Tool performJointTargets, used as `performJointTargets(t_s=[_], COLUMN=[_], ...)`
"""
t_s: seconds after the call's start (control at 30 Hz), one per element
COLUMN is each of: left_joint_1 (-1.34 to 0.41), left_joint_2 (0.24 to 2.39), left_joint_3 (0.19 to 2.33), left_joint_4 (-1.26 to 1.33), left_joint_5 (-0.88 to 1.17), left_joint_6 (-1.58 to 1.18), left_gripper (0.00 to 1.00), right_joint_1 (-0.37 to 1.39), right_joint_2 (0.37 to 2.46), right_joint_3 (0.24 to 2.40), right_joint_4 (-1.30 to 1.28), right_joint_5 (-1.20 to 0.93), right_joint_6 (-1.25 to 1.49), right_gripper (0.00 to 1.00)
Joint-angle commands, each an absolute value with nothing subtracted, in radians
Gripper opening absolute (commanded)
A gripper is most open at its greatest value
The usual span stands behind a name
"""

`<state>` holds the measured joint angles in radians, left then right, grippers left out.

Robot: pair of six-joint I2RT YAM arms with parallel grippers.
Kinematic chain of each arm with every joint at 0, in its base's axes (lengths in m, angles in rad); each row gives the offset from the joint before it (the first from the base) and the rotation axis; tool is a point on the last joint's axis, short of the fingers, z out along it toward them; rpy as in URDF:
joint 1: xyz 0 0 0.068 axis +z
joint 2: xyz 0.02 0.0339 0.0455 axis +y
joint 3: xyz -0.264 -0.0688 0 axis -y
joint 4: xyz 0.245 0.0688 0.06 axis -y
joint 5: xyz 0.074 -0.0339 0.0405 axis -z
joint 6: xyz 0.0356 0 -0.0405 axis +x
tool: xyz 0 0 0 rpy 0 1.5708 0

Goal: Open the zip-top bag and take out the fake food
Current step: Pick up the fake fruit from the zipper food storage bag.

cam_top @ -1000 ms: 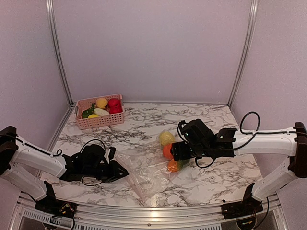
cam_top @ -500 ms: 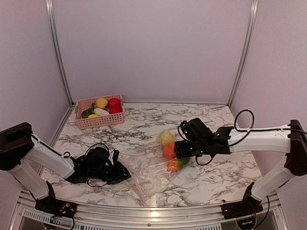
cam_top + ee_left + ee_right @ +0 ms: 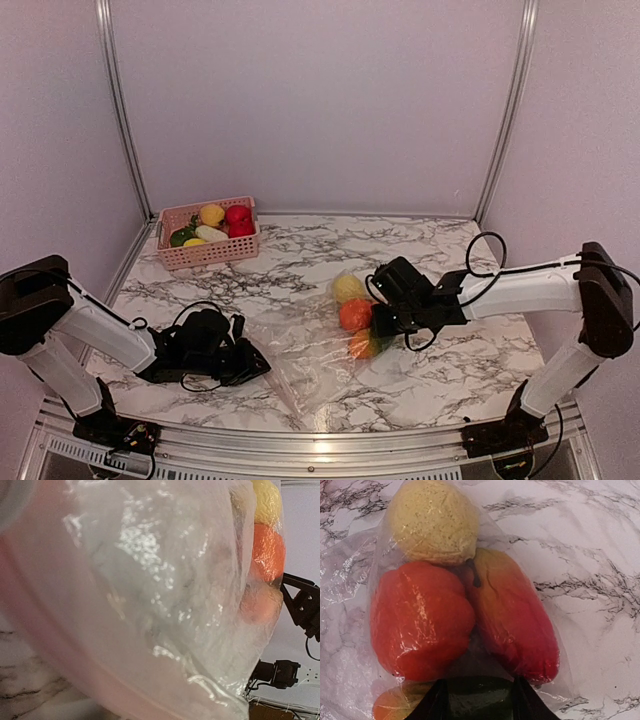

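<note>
Marble table (image 3: 440, 250): zip-top bag (image 3: 300, 362), pink basket (image 3: 210, 253)

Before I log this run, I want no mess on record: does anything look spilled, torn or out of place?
Nothing stands out. The zip-top bag lies crumpled but looks whole, the fake food bunched inside its right end. The pink basket stands upright with its toys inside.

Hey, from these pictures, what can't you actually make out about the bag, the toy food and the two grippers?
The left gripper: fingers hidden in the left wrist view by the bag over the lens; too small from the top.
The bag's zip, open or shut: lost in crinkles and glare.
The green piece at the right gripper: cut off by the right wrist view's bottom edge.
The basket's contents: too small from the top.
</note>
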<state>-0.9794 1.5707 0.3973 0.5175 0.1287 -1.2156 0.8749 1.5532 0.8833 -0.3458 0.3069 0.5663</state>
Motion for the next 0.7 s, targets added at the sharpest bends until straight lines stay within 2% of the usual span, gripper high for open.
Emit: performJointTargets(t_s=[0.0, 0.1, 0.2, 0.43, 0.67], left_joint_1=[-0.985, -0.985, -0.985, -0.985, -0.985], left_joint_2=[1.557, 1.553, 1.55, 1.546, 1.539], left_joint_3=[0.419, 0.423, 0.43, 0.464, 0.47], left_joint_4=[0.475, 0.467, 0.466, 0.44, 0.425], left_joint_5=[0.109, 0.108, 0.118, 0.138, 0.137], left_joint_6=[-1.197, -1.191, -1.183, -1.153, -1.15], left_gripper=[0.15, 0.15, 0.16, 0.21, 0.22], right_joint_1=[0.862, 0.867, 0.895, 0.967, 0.968], right_joint_2=[1.603, 1.62, 1.622, 1.659, 1.589], right_joint_3=[0.886, 0.891, 0.893, 0.914, 0.957], right_joint_4=[-0.336, -0.342, -0.35, -0.37, -0.423], right_joint_5=[0.306, 0.291, 0.292, 0.314, 0.337], right_joint_6=[0.572, 0.567, 0.563, 0.565, 0.593], right_gripper=[0.39, 0.36, 0.38, 0.63, 0.59])
